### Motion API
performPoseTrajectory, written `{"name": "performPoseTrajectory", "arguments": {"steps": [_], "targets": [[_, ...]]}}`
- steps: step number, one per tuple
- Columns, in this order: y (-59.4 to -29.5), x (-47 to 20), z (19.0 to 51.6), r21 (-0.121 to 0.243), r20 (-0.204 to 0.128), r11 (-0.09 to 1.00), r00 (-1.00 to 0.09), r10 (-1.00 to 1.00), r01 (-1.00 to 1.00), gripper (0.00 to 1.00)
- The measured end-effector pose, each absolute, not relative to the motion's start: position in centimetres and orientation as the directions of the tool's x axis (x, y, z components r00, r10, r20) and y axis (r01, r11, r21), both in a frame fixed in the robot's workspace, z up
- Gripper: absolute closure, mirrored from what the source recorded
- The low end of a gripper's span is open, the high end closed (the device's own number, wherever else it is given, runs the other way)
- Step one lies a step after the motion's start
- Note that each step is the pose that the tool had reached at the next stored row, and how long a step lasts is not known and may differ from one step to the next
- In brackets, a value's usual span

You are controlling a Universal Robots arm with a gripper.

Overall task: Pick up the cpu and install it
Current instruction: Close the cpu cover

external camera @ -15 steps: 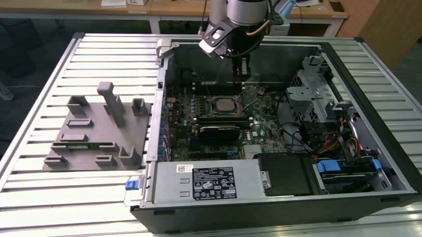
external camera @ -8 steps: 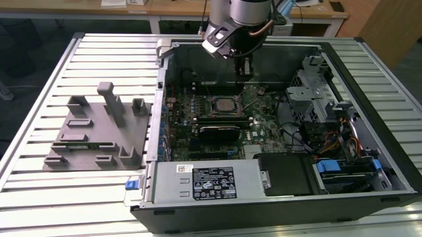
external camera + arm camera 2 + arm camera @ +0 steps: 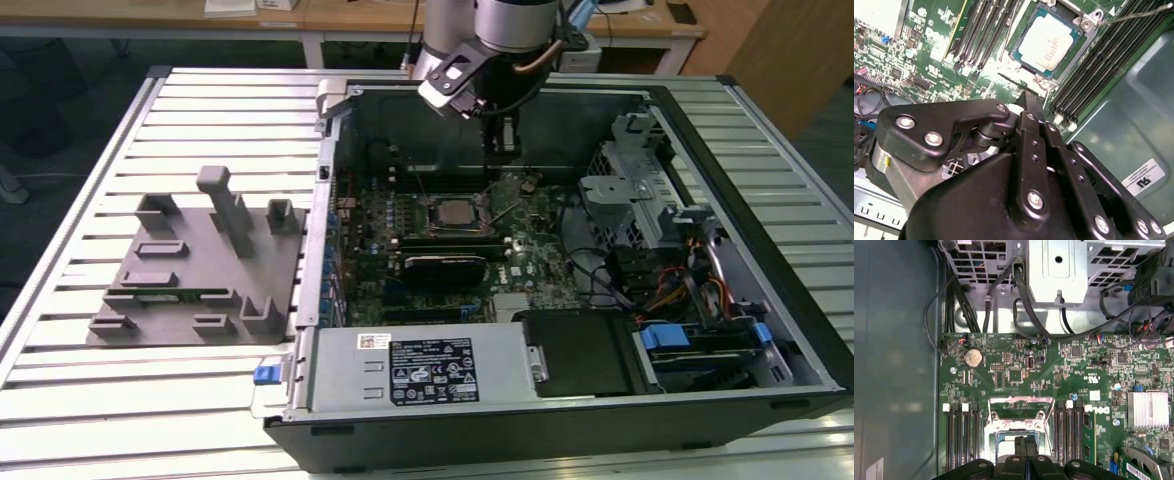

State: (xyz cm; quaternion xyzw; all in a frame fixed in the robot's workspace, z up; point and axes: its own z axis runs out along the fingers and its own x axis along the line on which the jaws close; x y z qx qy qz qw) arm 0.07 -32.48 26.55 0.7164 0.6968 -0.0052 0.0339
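Slatted bench [image 3: 134, 420] carries the open pc case [image 3: 400, 130], green board [image 3: 1014, 375] inside it. The cpu [image 3: 1050, 44] lies flat in its socket, below the jaws, just past their tips. Jaws are pinched closed, holding nothing.

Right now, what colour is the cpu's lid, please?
The cpu lid is pale silver-white, clearest in the second wrist view.

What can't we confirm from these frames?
1. First wrist view: centre of the silver socket, hidden behind the shut jaws of the black gripper.
2. Exterior view: pale silver square cpu, too small to judge seating.
3. Second wrist view: green motherboard, partly hidden by the gripper's body.
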Motion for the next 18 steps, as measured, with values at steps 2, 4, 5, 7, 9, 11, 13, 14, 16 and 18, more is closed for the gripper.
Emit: {"name": "performPoseTrajectory", "arguments": {"steps": [2, 4, 5, 7, 9, 11, 13, 14, 16, 18], "targets": [[-32.5, 0.3, 26.6, 0.041, -0.055, -0.027, 0.029, 0.998, 0.999, 0.89], [-32.5, 0.6, 26.6, 0.041, -0.055, -0.027, 0.029, 0.998, 0.999, 0.89], [-32.5, 0.7, 26.6, 0.041, -0.055, -0.027, 0.029, 0.998, 0.999, 0.89], [-32.5, 1.0, 26.6, 0.041, -0.055, -0.027, 0.029, 0.998, 0.999, 0.89], [-32.5, 1.2, 26.6, 0.041, -0.055, -0.027, 0.029, 0.998, 0.999, 0.89], [-32.5, 1.6, 26.5, 0.041, -0.055, -0.027, 0.029, 0.998, 0.999, 0.89], [-32.5, 1.9, 26.5, 0.041, -0.055, -0.027, 0.029, 0.998, 0.999, 0.89], [-32.5, 2.1, 26.5, 0.041, -0.055, -0.027, 0.029, 0.998, 0.999, 0.89], [-32.5, 2.7, 26.5, 0.041, -0.055, -0.027, 0.029, 0.998, 0.999, 0.89], [-32.5, 3.2, 26.6, 0.041, -0.055, -0.027, 0.029, 0.998, 0.999, 0.89]]}}
